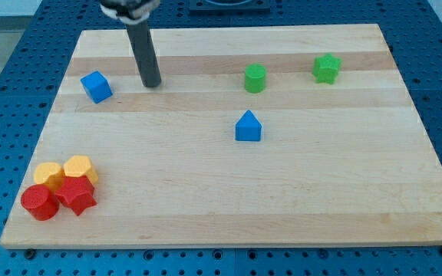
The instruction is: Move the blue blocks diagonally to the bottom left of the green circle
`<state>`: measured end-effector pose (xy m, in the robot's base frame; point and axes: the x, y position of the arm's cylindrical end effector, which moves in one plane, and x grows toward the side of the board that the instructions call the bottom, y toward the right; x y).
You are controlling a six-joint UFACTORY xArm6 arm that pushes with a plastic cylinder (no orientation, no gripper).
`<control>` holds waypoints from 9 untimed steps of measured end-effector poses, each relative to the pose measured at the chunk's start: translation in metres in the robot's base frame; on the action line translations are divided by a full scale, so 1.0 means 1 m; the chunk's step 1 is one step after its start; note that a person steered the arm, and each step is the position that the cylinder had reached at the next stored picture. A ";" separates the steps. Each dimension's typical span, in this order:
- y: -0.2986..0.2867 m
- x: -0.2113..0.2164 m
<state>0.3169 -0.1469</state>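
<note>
A blue cube sits near the view's upper left of the wooden board. A blue house-shaped block lies near the board's middle, just below and slightly left of the green circle. My tip rests on the board to the right of the blue cube, a short gap away, and far left of the green circle. The rod rises from it toward the view's top.
A green star sits right of the green circle. At the view's bottom left are a cluster: two yellow blocks, a red cylinder and a red star.
</note>
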 end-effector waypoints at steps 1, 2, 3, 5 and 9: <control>-0.042 -0.057; -0.140 -0.059; -0.158 -0.050; -0.127 0.021; -0.071 0.008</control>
<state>0.3252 -0.2174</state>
